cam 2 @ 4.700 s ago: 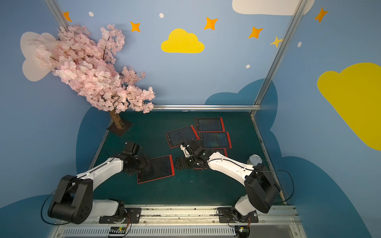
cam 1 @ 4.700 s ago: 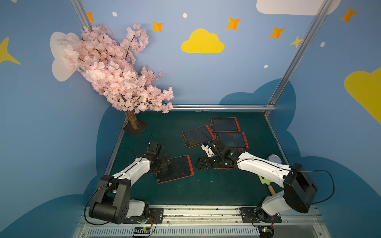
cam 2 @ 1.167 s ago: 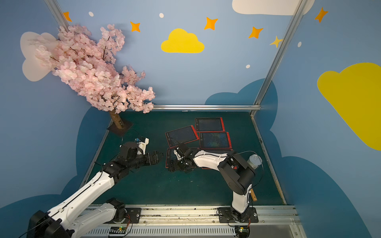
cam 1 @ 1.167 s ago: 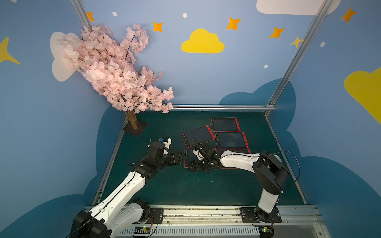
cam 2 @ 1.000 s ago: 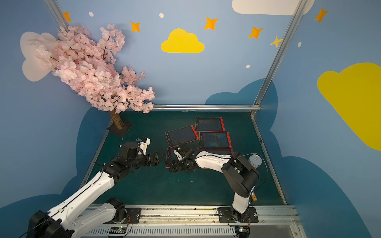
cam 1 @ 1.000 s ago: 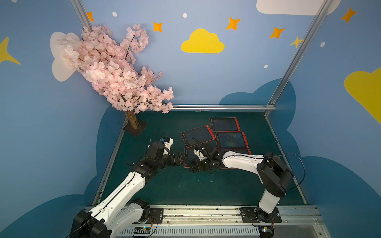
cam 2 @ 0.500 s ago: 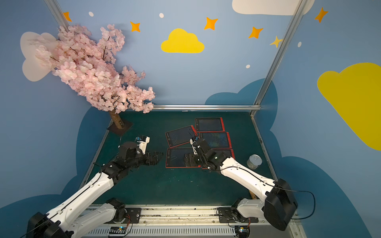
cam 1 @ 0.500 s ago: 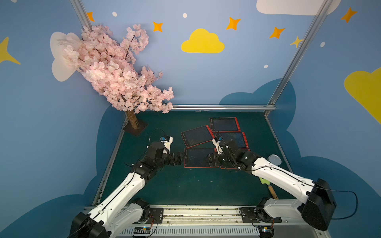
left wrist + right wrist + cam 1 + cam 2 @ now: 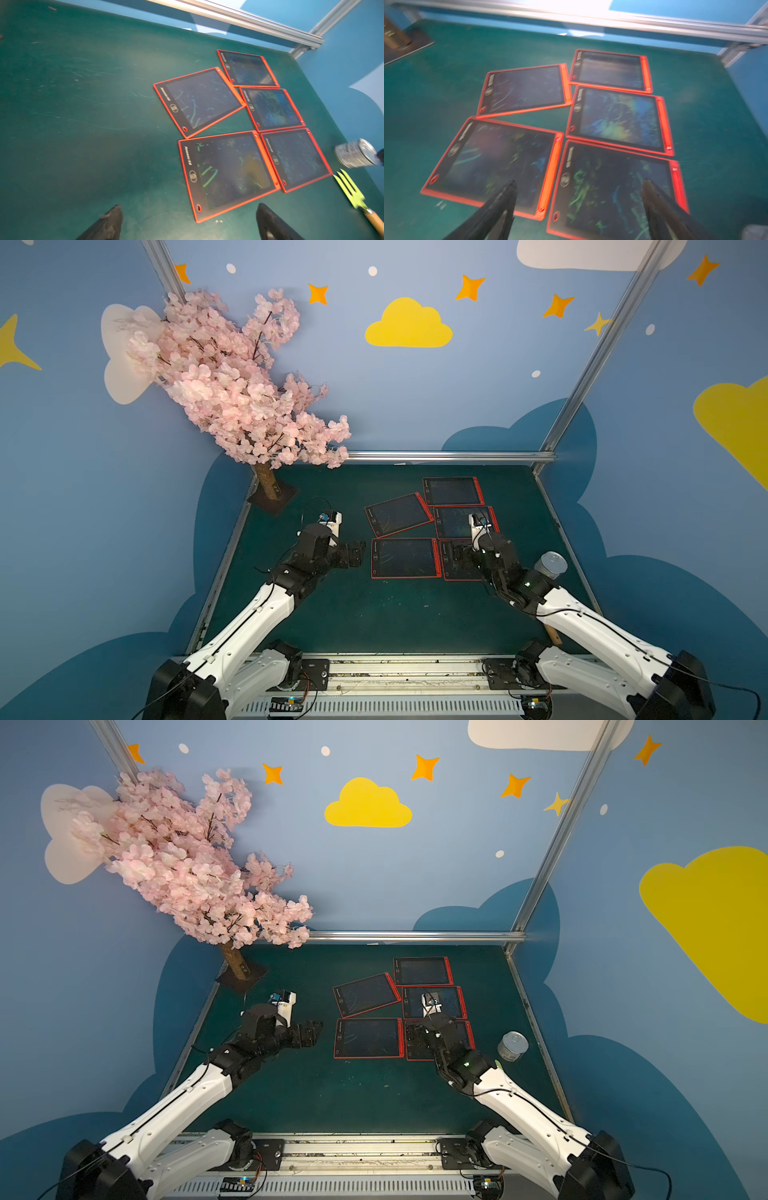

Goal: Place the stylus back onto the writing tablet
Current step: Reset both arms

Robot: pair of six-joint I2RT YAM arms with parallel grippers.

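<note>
Five tablets (image 9: 405, 558) clustered on table (image 9: 332, 614), tree (image 9: 232, 385) in far left corner, can (image 9: 550, 567) and fork (image 9: 351, 190) at right

The dark green table (image 9: 332, 614) carries five red-framed tablets (image 9: 403, 558) lying flat in a close cluster right of centre, four roughly squared up and one tilted tablet (image 9: 397, 514) at the cluster's far left. A blossom tree (image 9: 266, 483) stands on a dark square base (image 9: 286, 495) in the far-left corner. A tin can (image 9: 550, 566) stands by the right edge, with a green-tined fork (image 9: 349, 191) lying just nearer.
</note>
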